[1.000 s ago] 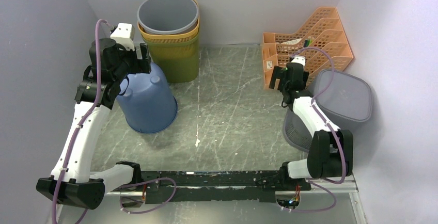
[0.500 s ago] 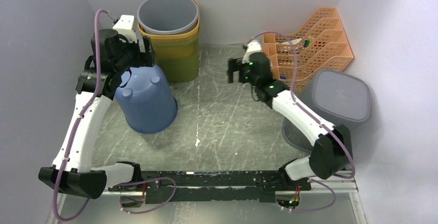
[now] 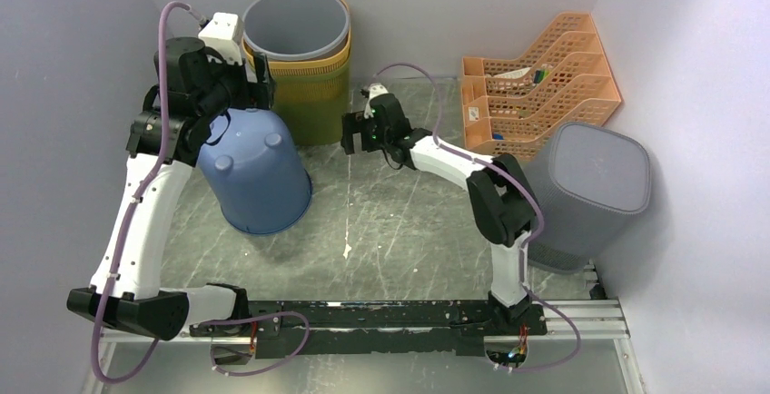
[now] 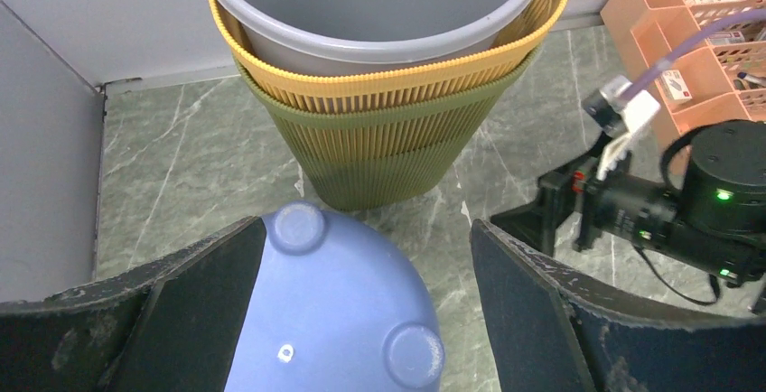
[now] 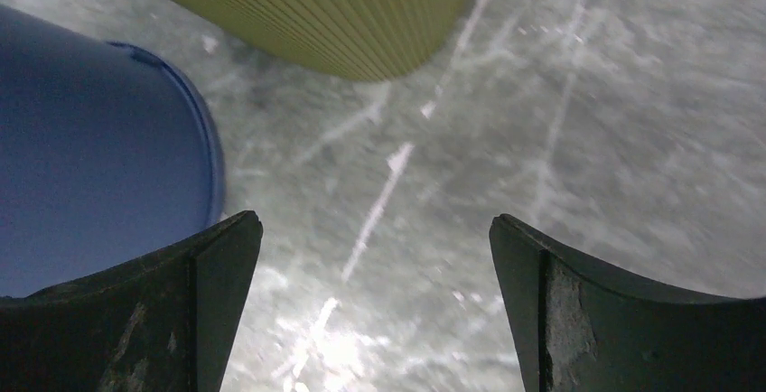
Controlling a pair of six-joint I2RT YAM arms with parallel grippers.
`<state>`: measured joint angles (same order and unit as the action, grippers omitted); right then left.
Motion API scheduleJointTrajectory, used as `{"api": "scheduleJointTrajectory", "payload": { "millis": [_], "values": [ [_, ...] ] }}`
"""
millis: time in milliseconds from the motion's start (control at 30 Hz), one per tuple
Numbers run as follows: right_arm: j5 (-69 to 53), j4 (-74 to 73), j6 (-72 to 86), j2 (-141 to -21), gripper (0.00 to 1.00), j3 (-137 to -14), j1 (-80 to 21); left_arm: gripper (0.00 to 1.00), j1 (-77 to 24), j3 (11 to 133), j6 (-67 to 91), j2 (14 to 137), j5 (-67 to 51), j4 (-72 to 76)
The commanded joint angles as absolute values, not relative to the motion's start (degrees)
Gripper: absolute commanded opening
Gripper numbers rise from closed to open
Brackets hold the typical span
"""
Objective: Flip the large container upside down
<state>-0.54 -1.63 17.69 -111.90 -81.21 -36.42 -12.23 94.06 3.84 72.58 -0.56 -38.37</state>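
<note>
The large container (image 3: 259,172) is a blue plastic bucket at the left of the table. It stands mouth down, its round feet facing up. My left gripper (image 3: 255,94) hovers open just above its far edge. In the left wrist view the blue base (image 4: 334,320) lies between and below the spread fingers of the left gripper (image 4: 366,229), apart from them. My right gripper (image 3: 350,131) is open and empty low over the table's middle. Its wrist view shows the bucket's rim (image 5: 81,139) to the left of the right gripper (image 5: 375,220).
A grey bin nested in yellow and olive baskets (image 3: 300,49) stands at the back, right behind the blue bucket. An orange file rack (image 3: 536,76) sits at the back right. A grey bin (image 3: 590,185) stands closed face up by the right wall. Walls enclose three sides.
My right arm has swung from beside the grey bin across to the table's middle. The grey bin still stands by the right wall. My left gripper has edged back above the blue bucket.
</note>
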Motion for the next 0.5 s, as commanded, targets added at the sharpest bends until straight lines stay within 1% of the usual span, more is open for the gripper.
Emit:
{"api": "scheduleJointTrajectory", "payload": {
  "millis": [0, 100, 200, 467],
  "values": [
    [-4.6, 5.9, 22.4, -117.6, 1.00, -86.6, -39.9, 0.95, -12.7, 94.3, 2.8, 71.8, -3.4, -39.1],
    [-4.8, 7.9, 24.4, -122.7, 1.00, -90.8, -42.4, 0.95, -12.6, 94.0, 2.3, 71.4, -4.0, -38.9],
    [-4.5, 5.0, 24.4, -127.8, 1.00, -97.7, -45.7, 0.96, -12.6, 94.3, 2.1, 70.7, -4.0, -39.3],
    [-3.6, 2.7, 25.7, -133.8, 1.00, -105.7, -53.0, 0.96, -12.6, 95.2, 2.7, 69.4, -4.7, -39.6]
  ]
}}
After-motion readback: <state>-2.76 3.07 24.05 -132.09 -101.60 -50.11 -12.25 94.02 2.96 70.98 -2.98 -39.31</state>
